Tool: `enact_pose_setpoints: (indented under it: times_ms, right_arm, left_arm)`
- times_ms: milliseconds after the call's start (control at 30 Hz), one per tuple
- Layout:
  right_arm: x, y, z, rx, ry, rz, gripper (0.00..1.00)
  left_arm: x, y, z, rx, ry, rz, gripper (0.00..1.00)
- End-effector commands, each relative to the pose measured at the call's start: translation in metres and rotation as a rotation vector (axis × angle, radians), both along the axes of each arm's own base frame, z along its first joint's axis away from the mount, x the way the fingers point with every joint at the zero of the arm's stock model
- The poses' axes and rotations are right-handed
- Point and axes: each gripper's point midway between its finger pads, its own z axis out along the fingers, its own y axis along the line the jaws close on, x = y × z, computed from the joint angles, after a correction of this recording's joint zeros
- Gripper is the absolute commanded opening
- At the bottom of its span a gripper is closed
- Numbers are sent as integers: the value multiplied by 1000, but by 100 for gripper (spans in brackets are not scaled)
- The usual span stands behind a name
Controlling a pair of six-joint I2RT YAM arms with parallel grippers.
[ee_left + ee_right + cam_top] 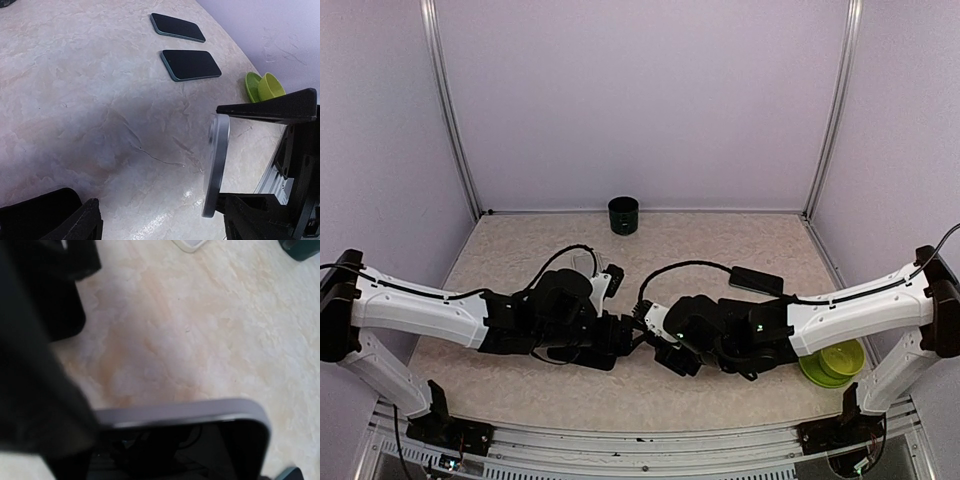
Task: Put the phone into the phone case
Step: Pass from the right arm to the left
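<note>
Both arms meet over the middle of the table, wrists turned inward, the left gripper and right gripper tip to tip.

Phone: off the table, standing on edge in the air at centre, near side of the table. From the left wrist I see it edge-on, a thin silver band running top to bottom. From the right wrist I see its dark screen face-on, with a silver rim and one rounded corner.

Right gripper: clamped on the phone. In the left wrist view one black finger bears on the phone's upper end and the other sits against its lower end. The phone spans the gap at the fingertips.

Left gripper: jaws spread wide, gripping nothing. Its one finger I can pick out is at the bottom left of its own view, well apart from the phone, with bare table between. The phone's flat faces are turned toward the left jaws, and it stands off to the right side of that span.

Phone case: I cannot tell which item it is. Candidates are two dark flat slabs lying side by side on the right of the table, the farther slab and the nearer slab, and a pale flat piece partly hidden behind the left arm.

Other items: green bowls at the near right, and a dark cup at the far edge.
</note>
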Motion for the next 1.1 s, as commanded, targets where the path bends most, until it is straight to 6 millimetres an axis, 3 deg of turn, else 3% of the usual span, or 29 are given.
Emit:
enact_pose_setpoints:
  times_ms: [0,400,600,1067]
  right_arm:
    - [-4,10,22,78,-41,14,66]
    - [-11,17,29,101,-62,56,66]
    - [-14,18,30,119,-65,61,66]
    - [-16,23,30,143,-72,67,68]
  left_arm:
    - [-4,-19,14,-64,-16,-54,80]
    - [-10,-33,13,-102,7,-108,64]
    - [-12,-34,10,-110,18,-115,46]
    - [-15,-36,7,-124,30,-125,22]
